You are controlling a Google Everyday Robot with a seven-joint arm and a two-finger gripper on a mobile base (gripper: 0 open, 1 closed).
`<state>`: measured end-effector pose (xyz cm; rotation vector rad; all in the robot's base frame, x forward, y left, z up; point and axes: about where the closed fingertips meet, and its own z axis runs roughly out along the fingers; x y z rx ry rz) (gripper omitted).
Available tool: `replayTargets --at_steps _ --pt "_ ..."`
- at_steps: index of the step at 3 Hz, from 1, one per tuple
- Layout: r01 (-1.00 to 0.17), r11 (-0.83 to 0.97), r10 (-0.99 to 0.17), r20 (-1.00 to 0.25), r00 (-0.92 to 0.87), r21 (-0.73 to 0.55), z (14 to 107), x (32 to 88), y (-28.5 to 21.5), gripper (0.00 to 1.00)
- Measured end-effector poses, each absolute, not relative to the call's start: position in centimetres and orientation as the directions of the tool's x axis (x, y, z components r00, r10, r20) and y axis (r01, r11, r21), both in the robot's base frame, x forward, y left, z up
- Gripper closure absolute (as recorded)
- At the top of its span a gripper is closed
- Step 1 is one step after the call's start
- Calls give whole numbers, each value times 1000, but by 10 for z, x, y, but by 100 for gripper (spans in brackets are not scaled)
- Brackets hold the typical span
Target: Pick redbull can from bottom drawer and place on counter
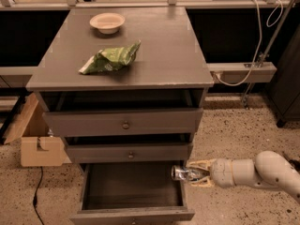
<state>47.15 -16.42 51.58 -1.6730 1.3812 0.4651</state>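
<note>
At the lower right of the frame, the gripper (190, 174) reaches in from the right, its two fingers closed around the can (181, 173). The can lies sideways at the right edge of the open bottom drawer (86, 187).

The half-open middle drawer (129, 152) juts out just above the can, so a straight lift could knock the can against it and twist it out of the grip. The hold seems to be near one end of the can, so a quick swing up to the counter (159, 46) could make it slip.

I cannot tell whether the can rests on the drawer wall or hangs clear of it. The drawer front is cut off at the bottom edge, and the arm runs out of the frame at the right.
</note>
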Motion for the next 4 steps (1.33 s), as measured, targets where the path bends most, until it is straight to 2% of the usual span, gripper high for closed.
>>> replayTargets --at_steps 2,4 --pt "-773 -99 -697 -511 503 -626 695 462 -126 100" --pt "-753 -133 -713 -465 524 -644 714 461 -122 100"
